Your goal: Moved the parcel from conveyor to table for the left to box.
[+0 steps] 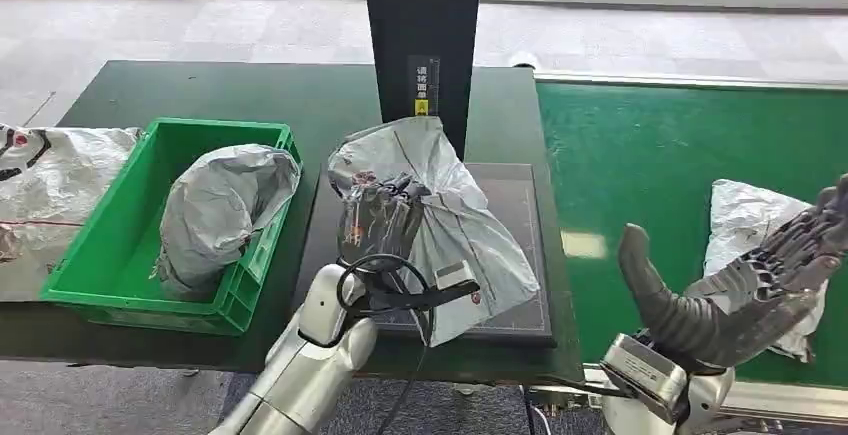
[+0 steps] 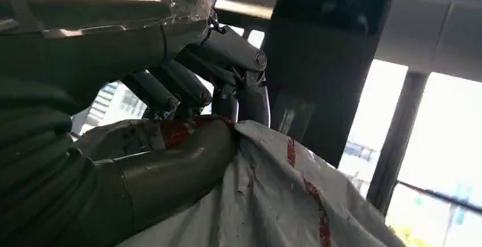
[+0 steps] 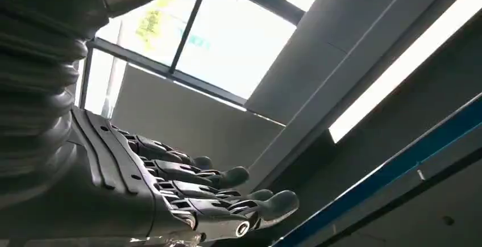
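Left hand: the left hand (image 1: pixel 380 220) grips a crumpled grey parcel (image 1: pixel 455 225), fingers (image 2: pixel 170 88) curled into the plastic and thumb pressed against it from the other side.
Right hand: the right hand (image 1: pixel 745 280) is raised palm-up above the near edge of the conveyor, fingers (image 3: pixel 227 193) stretched and apart, thumb standing away, holding nothing.
Held parcel: it sits over a dark flat pad (image 1: pixel 520 245) on the tabletop (image 1: pixel 250 95), its lower flap draping toward the near edge of the pad.
Conveyor: the green belt (image 1: pixel 650 145) lies to the right of the tabletop; a second grey bag (image 1: pixel 745 220) rests on it just behind the right hand.
Box: a green crate (image 1: pixel 130 255) stands on the tabletop left of the pad, with another grey bag (image 1: pixel 225 205) inside it.
Far left: a further grey bag (image 1: pixel 45 195) lies beside the crate.
Back: a black post (image 1: pixel 420 35) rises behind the pad.
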`<act>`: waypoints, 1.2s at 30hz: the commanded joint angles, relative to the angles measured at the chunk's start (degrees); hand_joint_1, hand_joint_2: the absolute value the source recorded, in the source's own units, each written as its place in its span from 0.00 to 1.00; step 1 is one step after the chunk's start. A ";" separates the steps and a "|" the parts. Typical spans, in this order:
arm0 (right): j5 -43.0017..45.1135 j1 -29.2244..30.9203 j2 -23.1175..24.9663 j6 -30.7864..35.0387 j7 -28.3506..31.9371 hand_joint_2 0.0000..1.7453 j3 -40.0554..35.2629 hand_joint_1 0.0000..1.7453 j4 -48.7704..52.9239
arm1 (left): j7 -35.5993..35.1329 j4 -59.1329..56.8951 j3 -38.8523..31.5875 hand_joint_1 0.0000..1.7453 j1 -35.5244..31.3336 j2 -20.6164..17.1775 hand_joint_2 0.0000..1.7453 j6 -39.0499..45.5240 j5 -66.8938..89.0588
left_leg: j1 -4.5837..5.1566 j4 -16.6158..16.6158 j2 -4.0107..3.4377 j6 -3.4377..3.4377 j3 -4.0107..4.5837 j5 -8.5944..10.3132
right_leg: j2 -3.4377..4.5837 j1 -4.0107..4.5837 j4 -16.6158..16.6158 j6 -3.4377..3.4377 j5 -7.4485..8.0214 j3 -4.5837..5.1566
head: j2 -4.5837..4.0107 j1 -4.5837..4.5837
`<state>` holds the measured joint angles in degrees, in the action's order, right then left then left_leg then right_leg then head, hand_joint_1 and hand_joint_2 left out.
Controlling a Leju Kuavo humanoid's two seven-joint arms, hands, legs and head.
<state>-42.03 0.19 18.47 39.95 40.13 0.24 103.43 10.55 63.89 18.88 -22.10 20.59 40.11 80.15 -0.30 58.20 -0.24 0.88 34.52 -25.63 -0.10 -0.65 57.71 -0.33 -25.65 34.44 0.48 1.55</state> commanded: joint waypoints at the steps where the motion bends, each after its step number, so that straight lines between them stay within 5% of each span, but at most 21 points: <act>1: 0.05 -0.42 1.53 0.05 -0.13 1.00 3.85 0.00 -1.07 | 2.59 31.49 -7.42 1.00 5.37 -0.59 1.00 -0.11 -0.92 | 0.00 -0.07 -0.09 0.00 -0.14 -0.09 | 0.10 0.01 -0.05 0.04 -0.06 -0.11 | 0.00 0.00; 17: 0.35 -1.42 1.53 0.05 -0.13 1.00 4.38 0.00 -0.04 | 14.15 34.79 -32.02 1.00 1.18 -0.59 1.00 -0.11 -15.82 | -0.06 -0.39 -0.09 0.01 -0.46 0.03 | 0.08 0.07 -0.36 0.10 0.03 -0.40 | 0.00 0.00; 24: 0.35 -1.51 1.53 0.05 -0.13 1.00 2.84 0.00 -0.67 | 11.27 14.28 -41.58 1.00 -7.92 -0.59 1.00 -0.11 -10.75 | -0.01 -0.23 0.15 0.01 -0.34 0.05 | -0.19 0.01 -0.19 0.06 -0.04 -0.35 | 0.00 0.00; 26: 0.40 -1.37 1.53 0.05 -0.13 1.00 2.20 0.00 -1.28 | 9.46 5.39 -44.15 1.00 -11.92 -4.15 1.00 -0.11 -10.87 | -0.03 -0.30 0.20 0.03 -0.37 0.12 | -0.22 0.04 -0.25 0.09 0.02 -0.41 | 0.00 0.00; 36: 0.61 -1.23 1.53 0.05 -0.13 1.00 1.77 0.00 -1.94 | 7.21 0.34 -46.20 1.00 -14.47 -4.27 1.00 -0.11 -7.35 | -0.03 -0.10 0.04 0.07 -0.21 0.09 | -0.02 0.03 -0.07 0.08 0.03 -0.19 | 0.00 0.00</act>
<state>-41.81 -0.19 18.47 39.95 40.13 2.01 103.91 19.54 76.76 -20.35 -30.13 18.36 39.93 70.38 -0.33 58.19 -0.23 0.96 34.46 -25.53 -0.10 -0.62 57.72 -0.26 -25.59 34.40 0.48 1.55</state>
